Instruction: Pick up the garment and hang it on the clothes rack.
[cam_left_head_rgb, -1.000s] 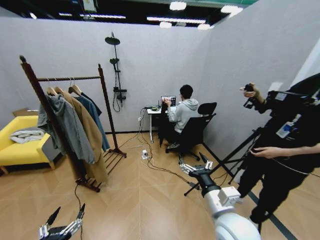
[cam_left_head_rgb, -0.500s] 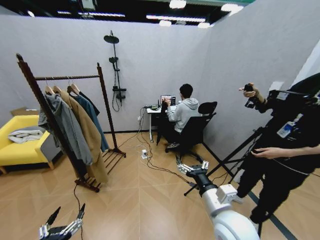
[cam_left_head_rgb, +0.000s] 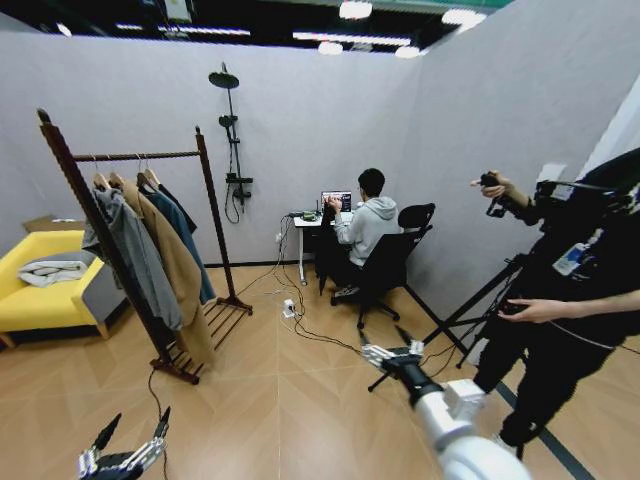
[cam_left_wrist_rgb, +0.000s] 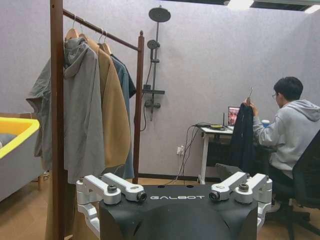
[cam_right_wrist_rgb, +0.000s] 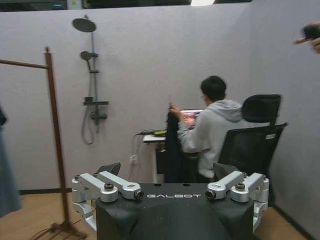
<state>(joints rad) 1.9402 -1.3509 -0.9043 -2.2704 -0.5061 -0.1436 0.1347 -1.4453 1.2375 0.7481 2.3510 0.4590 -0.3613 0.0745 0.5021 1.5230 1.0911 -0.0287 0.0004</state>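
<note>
Garment (cam_right_wrist_rgb: 172, 150), apparently, hangs well beyond right pincer (cam_left_head_rgb: 394, 350).

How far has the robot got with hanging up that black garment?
Nothing looks done yet. The garment hangs from a seated person's hand by the desk, far from the clothes rack. The left gripper and the right gripper are open and hold nothing. Fetching it and hanging it are both left to do.
</note>
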